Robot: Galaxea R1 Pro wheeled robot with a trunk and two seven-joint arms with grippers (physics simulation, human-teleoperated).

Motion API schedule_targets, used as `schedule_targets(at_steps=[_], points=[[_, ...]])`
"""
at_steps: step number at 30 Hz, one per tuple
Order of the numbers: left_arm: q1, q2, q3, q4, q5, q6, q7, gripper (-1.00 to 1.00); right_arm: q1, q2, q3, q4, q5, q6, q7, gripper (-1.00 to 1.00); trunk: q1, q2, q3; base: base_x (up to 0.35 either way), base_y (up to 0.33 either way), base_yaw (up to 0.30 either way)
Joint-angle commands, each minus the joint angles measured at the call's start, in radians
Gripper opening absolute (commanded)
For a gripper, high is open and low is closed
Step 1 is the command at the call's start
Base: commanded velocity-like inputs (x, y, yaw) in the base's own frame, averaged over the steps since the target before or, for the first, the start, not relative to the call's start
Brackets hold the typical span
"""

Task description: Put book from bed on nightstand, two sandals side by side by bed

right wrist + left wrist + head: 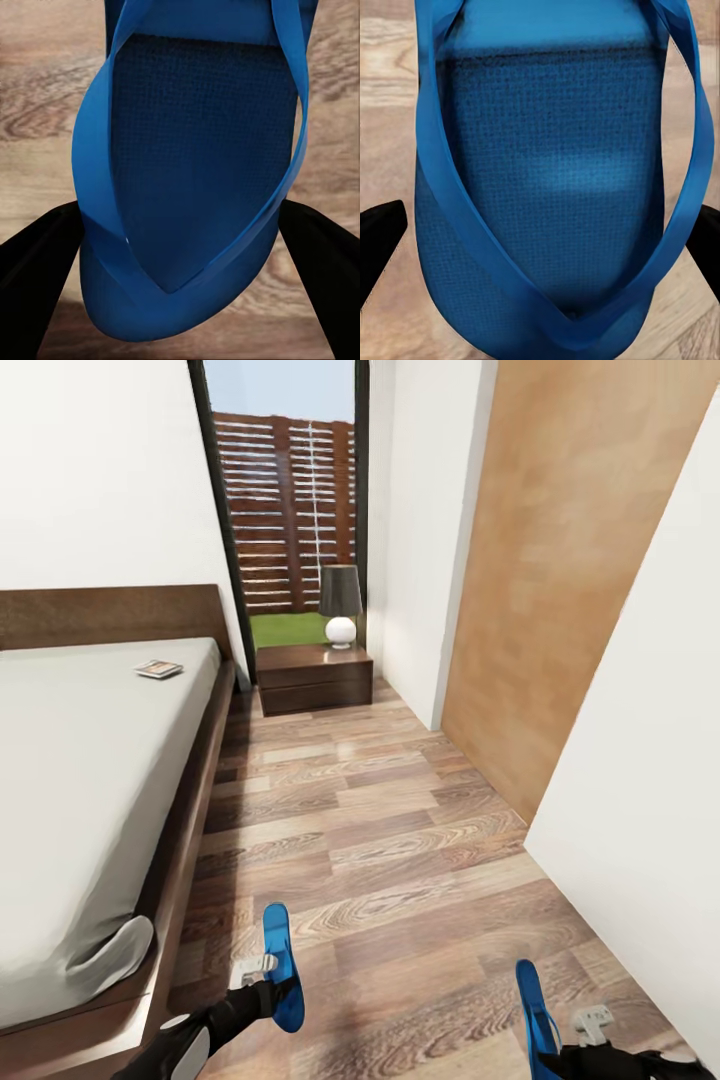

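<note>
Head view shows each gripper — left gripper [268,985], right gripper [560,1040] — clamped on a bright blue flat sandal [281,965] [536,1005] above the brown wood-plank floor [400,840]; farther off, the thin small paperback book [158,669] lies on the off-white mattress [80,760], near the dark reddish-brown wooden nightstand [314,678].

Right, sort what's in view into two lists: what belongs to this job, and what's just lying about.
Part of the job:
- book, lying on the bed
- nightstand beside the bed
- sandal in the left claw
- sandal in the right claw
- wood-plank floor next to the bed

Just lying about:
- lamp on the nightstand
- window with a slatted fence outside
- tan wood-panelled wall
</note>
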Motion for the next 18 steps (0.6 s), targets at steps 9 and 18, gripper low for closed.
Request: schedule_targets(at_steps=[9,18], points=[[0.000,0.000,0.003,0.001,0.003,0.003,-0.004,-1.00,-0.001,0.001,0.003,0.003,-0.003,0.010,0.003,-1.00,-0.025,0.043,0.030,0.000,0.000,0.000],[0.000,0.000,0.003,0.001,0.003,0.003,-0.005,-1.00,-0.001,0.001,0.003,0.003,-0.004,0.010,0.003,-1.00,-0.059,0.106,0.058,0.000,0.000,0.000]])
